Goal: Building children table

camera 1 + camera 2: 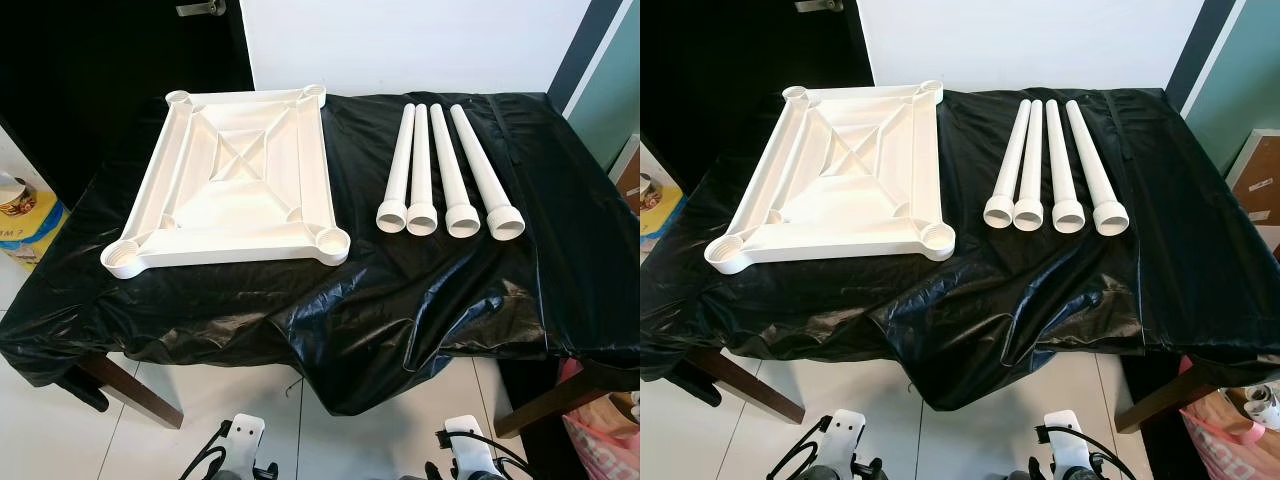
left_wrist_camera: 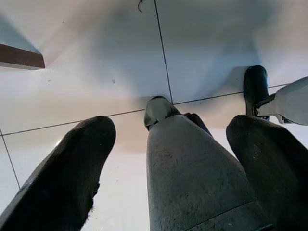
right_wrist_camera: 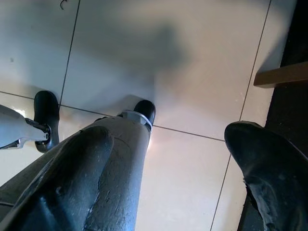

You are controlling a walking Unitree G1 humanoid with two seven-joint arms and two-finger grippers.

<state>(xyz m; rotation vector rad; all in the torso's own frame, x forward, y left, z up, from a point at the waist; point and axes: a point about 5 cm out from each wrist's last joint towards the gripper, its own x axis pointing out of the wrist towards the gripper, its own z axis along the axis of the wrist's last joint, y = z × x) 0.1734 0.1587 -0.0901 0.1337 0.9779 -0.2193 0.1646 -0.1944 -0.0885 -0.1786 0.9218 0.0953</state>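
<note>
A desk (image 1: 560, 240) draped in black plastic sheeting (image 1: 400, 300) is standing before the robot on a pale tiled floor (image 1: 210, 410). The white plastic tabletop (image 1: 235, 180) is lying upside down on the left half of the sheeting, its ribbed underside facing up and a round leg socket showing at each of its four corners. Four white tube legs (image 1: 447, 175) are lying side by side on the right half, well apart from the tabletop, their wider open ends facing the near edge and their narrow ends pointing far.

Both arms are hanging low, below the near edge of the desk. The left end effector (image 2: 168, 159) is pointing down at the floor with its two black fingers (image 2: 72, 168) spread wide apart and gripping nothing; the robot's own leg is showing between them. The right end effector (image 3: 178, 159) is likewise hanging over the tiles, fingers (image 3: 269, 163) spread wide and empty.
</note>
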